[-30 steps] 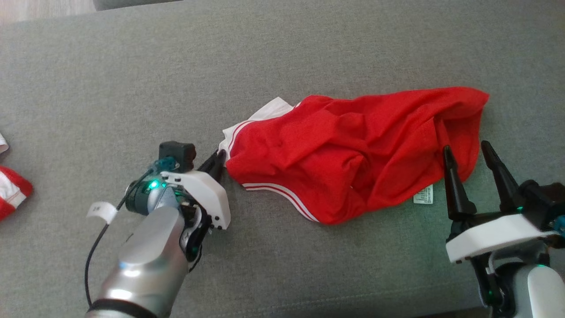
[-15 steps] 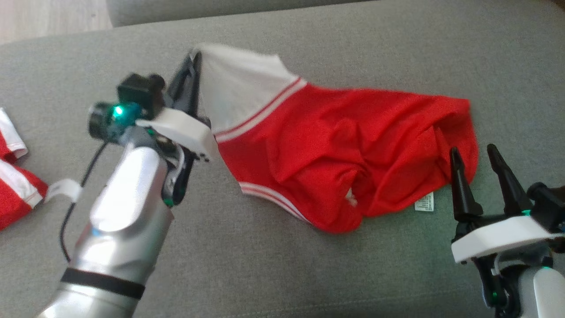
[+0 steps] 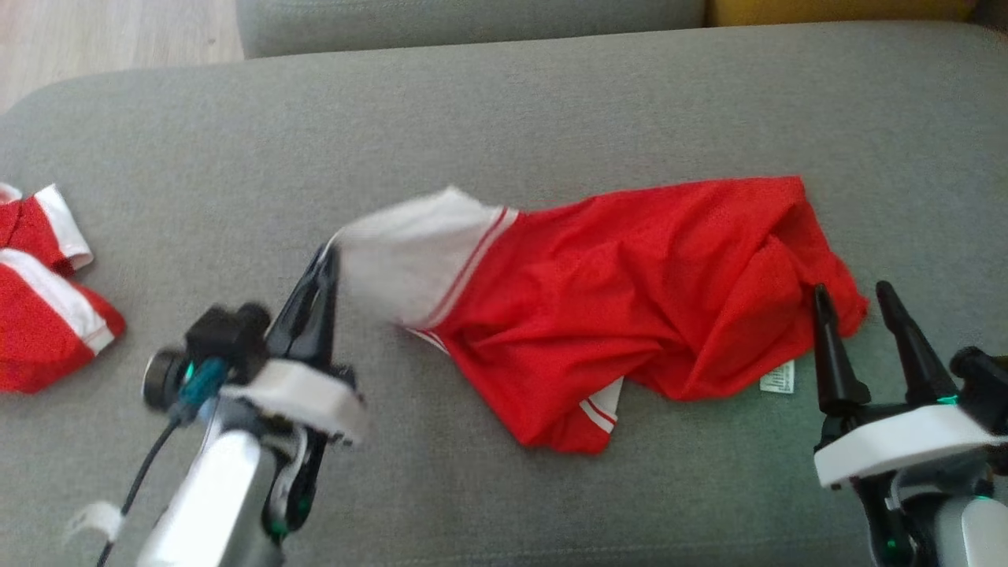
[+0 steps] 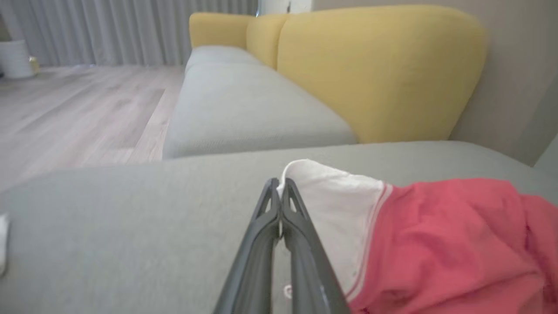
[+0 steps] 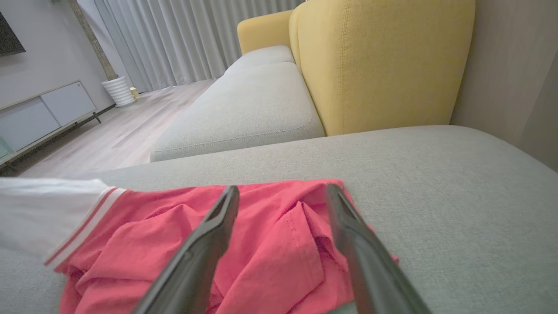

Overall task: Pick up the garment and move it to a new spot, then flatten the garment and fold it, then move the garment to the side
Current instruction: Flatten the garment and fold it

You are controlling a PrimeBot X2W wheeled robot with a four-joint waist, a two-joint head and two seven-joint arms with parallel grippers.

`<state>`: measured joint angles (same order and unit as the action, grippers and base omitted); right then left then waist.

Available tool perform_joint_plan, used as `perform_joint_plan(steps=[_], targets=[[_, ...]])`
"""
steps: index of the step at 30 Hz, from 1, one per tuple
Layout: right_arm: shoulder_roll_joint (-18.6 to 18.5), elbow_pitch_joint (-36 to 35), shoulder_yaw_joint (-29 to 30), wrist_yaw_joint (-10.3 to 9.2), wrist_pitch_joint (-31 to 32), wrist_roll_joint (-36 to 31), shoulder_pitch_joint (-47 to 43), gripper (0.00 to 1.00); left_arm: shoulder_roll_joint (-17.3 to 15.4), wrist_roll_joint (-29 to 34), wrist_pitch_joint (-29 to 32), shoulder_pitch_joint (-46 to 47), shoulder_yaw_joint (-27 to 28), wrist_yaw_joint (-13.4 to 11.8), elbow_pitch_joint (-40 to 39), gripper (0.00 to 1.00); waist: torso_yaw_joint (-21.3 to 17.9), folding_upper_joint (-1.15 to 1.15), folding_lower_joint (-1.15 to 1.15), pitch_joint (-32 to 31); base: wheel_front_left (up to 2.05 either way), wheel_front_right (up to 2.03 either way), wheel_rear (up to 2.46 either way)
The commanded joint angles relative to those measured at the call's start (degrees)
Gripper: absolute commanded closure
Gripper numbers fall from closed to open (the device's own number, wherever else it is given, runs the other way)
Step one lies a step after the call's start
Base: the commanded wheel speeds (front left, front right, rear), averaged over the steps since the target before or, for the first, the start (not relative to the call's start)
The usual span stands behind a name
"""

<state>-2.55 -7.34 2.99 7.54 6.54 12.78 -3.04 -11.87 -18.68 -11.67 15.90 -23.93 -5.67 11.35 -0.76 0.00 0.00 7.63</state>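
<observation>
left gripper [image 3: 328, 253] tight on the garment [image 3: 630, 291] sleeve, right gripper [image 3: 850, 289] with fingers apart

garment's white tag [image 3: 778, 378], print unreadable

Head view: left tool [image 3: 329, 256] smeared by motion blur at 8 o'clock, forearm [image 3: 213, 504] cut by bottom edge. Also blurred: white panel [image 3: 409, 252] of garment [image 3: 630, 299], its corner lost between that tool's pressed-together fingers. Tiny label [image 3: 778, 378] at the garment's 5 o'clock, too small to read. At 4 o'clock right tool [image 3: 853, 288]: body cut by bottom and right edges, one finger covers a strip of garment hem. At 9 o'clock second red-and-white cloth [image 3: 39, 331] cut by left edge, type unclear.
Left wrist view: garment runs off right and bottom edges at 4 o'clock; white scrap [image 4: 2, 244] at 8 o'clock mostly off frame, unidentifiable.
Right wrist view: white panel cut by left edge at 9 o'clock.
</observation>
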Motion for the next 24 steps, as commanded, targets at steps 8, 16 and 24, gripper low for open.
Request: perform_joint_plan(steps=[8,16,24], targets=[[-0.32,-2.89,-0.98,-0.05,0.36,0.26,3.08,0.00,-0.89,-4.56,-2.21,5.71,6.15,2.02,11.57,1.00,1.33,0.00,0.00,3.89,0.00,0.00,0.00],[-0.32,-2.08,-1.43,-0.05,0.37,0.20,4.38,0.00,1.27,-5.34,-3.14,12.31,6.44,5.69,24.67,0.00,0.44,0.00,0.00,4.72,0.00,0.00,0.00],[-0.32,-2.15,-1.28,-0.05,-0.55,-1.70,4.41,0.00,1.75,-1.80,-3.30,8.98,9.79,2.56,19.61,0.00,-0.16,0.00,0.00,1.59,0.00,0.00,0.00]])
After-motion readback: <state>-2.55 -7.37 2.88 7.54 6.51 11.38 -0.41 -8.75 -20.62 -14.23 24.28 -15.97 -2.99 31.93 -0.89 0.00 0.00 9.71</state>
